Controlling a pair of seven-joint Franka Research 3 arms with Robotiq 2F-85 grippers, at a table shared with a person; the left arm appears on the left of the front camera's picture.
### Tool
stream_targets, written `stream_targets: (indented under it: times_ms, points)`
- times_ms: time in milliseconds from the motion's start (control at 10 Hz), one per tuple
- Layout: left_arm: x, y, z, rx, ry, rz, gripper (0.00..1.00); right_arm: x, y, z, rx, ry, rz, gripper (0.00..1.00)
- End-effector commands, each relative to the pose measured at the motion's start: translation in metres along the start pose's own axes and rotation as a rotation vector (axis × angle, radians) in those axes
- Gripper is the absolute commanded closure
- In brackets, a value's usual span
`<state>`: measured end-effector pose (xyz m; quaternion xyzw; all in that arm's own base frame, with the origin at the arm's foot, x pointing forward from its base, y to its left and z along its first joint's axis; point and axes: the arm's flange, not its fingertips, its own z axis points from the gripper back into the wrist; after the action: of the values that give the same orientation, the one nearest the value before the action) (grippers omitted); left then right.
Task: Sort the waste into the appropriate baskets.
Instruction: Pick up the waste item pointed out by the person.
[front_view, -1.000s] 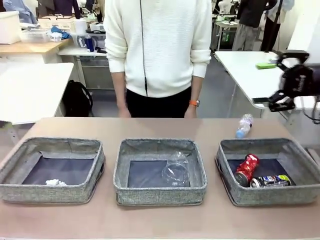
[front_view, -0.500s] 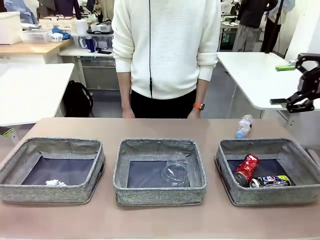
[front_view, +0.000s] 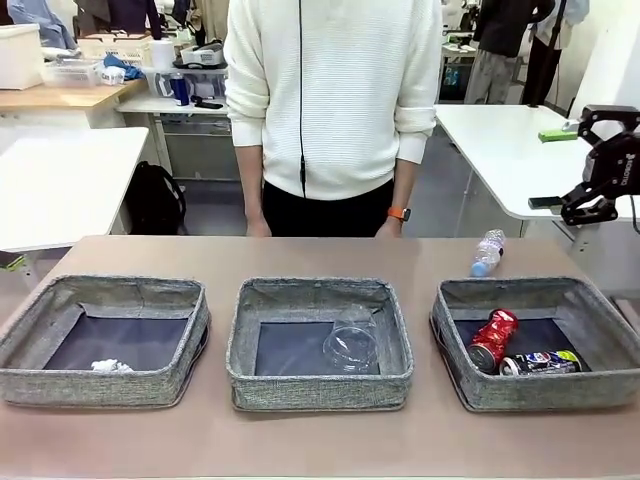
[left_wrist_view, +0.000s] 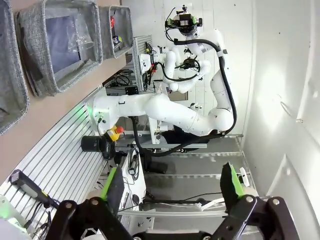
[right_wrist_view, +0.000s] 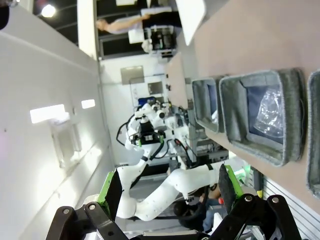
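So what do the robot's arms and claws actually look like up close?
The arms are smooth, white and rounded, with black cables looped along them. Each claw, the left claw and the right claw, is black with two fingers lined with bright green pads. The right claw carries small white lettering.

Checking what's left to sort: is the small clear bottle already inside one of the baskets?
No, the small clear bottle lies on the table behind the right basket.

Bare tabletop (front_view: 300, 255) lies open behind the three baskets, save the small clear bottle (front_view: 487, 253) behind the right basket (front_view: 455, 335). A person (front_view: 335, 110) stands at the far edge.
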<state>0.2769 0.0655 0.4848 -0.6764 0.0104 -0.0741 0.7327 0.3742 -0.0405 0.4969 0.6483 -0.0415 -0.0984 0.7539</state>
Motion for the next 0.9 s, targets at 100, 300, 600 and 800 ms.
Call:
stream_targets:
  times_ms: [100,300,600,800]
  points:
    - [-0.0007,-0.0034,-0.0013,-0.014,-0.004,0.001,0.0,-0.0028,0.0022,-0.0002,0.02,-0.006,-0.001,0.0]
    - [-0.0007,-0.0034,-0.0013,-0.014,-0.004,0.001,0.0,-0.0028,0.0022,-0.0002,0.02,-0.006,-0.001,0.0]
    - [-0.0007,-0.0034,-0.0013,-0.014,-0.004,0.001,0.0,-0.0028,0.0022,-0.0002,0.02,-0.006,-0.001,0.0]
    - [-0.0007,-0.0034,-0.0013,-0.014,-0.004,0.001,0.0,-0.0028,0.0022,-0.0002,0.02,-0.006,-0.001,0.0]
